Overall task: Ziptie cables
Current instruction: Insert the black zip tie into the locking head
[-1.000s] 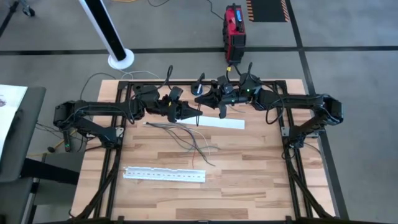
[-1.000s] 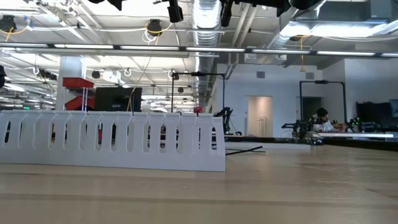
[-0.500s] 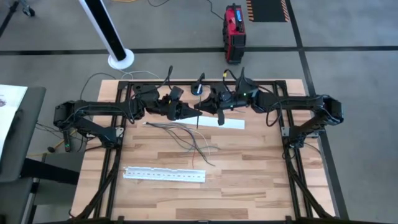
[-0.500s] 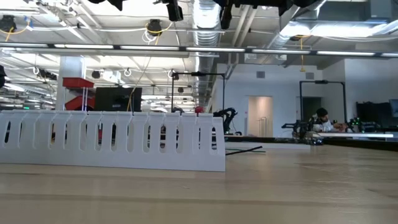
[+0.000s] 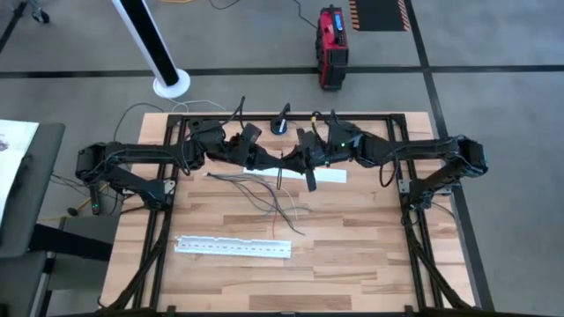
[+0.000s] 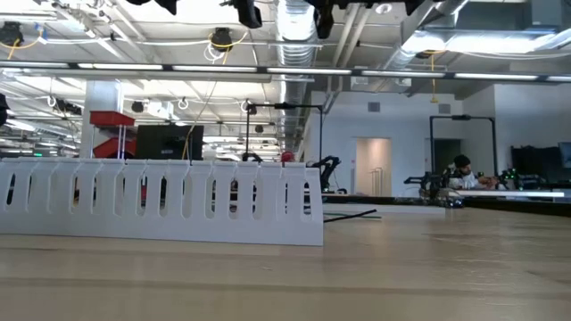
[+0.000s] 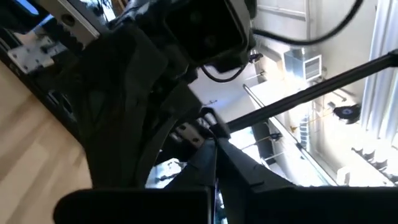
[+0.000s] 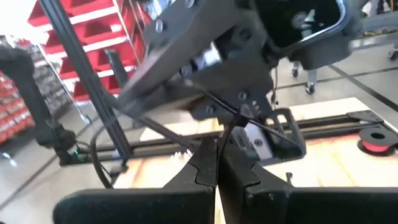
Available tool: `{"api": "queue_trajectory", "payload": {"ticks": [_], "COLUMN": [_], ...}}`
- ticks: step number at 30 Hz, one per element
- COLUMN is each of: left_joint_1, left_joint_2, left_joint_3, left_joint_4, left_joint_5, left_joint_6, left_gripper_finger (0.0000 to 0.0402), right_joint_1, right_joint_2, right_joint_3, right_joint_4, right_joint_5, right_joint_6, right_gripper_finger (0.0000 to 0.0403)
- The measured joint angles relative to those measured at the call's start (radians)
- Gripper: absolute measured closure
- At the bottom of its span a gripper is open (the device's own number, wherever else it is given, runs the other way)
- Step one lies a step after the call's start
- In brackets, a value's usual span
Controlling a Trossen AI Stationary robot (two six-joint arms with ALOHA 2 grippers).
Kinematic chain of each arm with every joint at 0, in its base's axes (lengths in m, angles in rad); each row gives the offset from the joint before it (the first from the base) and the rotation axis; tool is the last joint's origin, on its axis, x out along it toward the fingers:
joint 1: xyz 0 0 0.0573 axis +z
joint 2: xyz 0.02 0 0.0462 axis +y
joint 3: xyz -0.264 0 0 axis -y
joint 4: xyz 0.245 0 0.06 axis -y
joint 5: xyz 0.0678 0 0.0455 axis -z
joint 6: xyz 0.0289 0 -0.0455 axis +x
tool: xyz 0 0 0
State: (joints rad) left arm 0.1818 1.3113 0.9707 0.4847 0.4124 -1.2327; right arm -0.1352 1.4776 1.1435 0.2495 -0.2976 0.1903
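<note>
High view: the two end effectors meet in the upper middle of the frame, over the far part of the surface (image 5: 352, 255). The left end effector (image 5: 275, 162) reaches in from the left and the right end effector (image 5: 300, 162) from the right, tips almost touching. A thin dark strip (image 5: 280, 174), probably the ziptie, hangs between them and points down the frame. The cables (image 5: 264, 195) lie on the surface just below that meeting point, a straggly bunch running from upper left to lower right, so their long axis is roughly crosswise to the hanging strip. The left end effector looks slightly nearer their upper-left ends. One white strip (image 5: 328, 175) lies just right of the end effectors; another white strip (image 5: 233, 247) lies well apart, lower left of centre.

Low view: the nearer white strip (image 6: 161, 203) fills the left half; a dark line on the surface right of it may be one cable, though I cannot be sure. Both arms are only dark shapes at the top edge.

Left wrist view: the left end effector (image 7: 214, 165) is clenched, its fingers pressed together on a thin sliver, with the other arm's body close in front.

Right wrist view: the right end effector (image 8: 216, 155) is likewise clenched on a thin dark strand that runs up to the other arm.

My judgement: the cables lie below both, so the coming move is downward and slightly left.
</note>
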Motion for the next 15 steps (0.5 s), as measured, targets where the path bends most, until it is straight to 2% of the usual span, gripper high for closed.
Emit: {"api": "queue_trajectory", "payload": {"ticks": [6, 15], "left_joint_1": [0.0, -0.029], "left_joint_2": [0.0, 0.0], "left_joint_3": [0.0, 0.0], "left_joint_4": [-0.002, -0.021], "left_joint_5": [0.037, 0.106], "left_joint_6": [-0.115, -0.294], "left_gripper_finger": [0.0402, 0.0401], "right_joint_1": [0.049, 0.07], "right_joint_2": [0.0, 0.0], "right_joint_3": [0.0, 0.0], "right_joint_4": [-0.079, -0.091], "right_joint_5": [0.086, 0.091], "right_joint_6": [-0.072, -0.086], "right_gripper_finger": [0.0403, 0.0403]}}
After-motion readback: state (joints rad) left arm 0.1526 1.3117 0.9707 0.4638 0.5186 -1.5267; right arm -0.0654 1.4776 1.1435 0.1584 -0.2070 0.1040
